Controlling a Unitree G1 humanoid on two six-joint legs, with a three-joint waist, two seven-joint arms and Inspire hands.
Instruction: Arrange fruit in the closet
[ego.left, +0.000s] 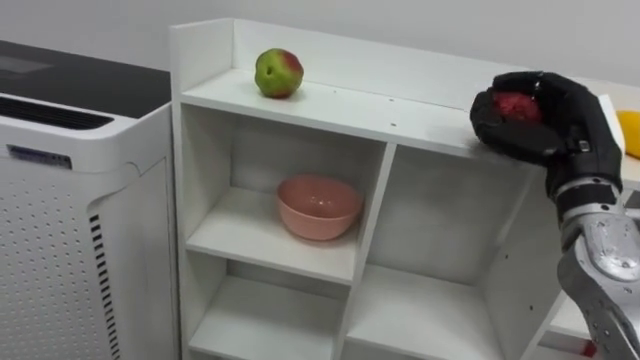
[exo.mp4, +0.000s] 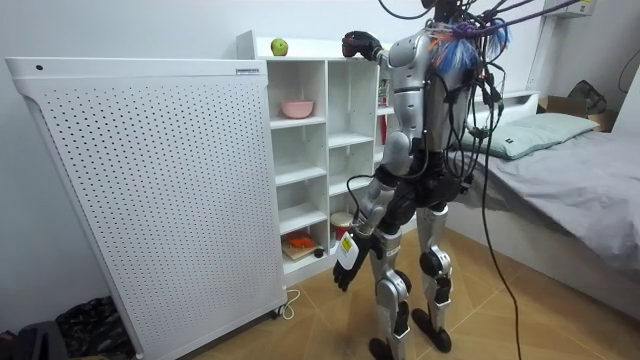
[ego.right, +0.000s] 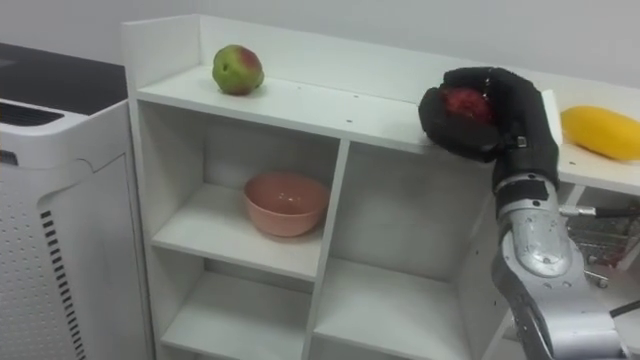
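A white open-fronted closet stands before me. On its top board, at the left, rests a green and red apple. My right hand, in a black glove, is shut on a dark red fruit and rests at the top board's front edge, right of the middle. A yellow fruit lies on the top board just right of that hand. In the room view my left hand hangs low by my thigh.
A pink bowl sits in the upper left compartment. A tall white perforated appliance stands against the closet's left side. Several items lie on a low shelf. A bed is behind me.
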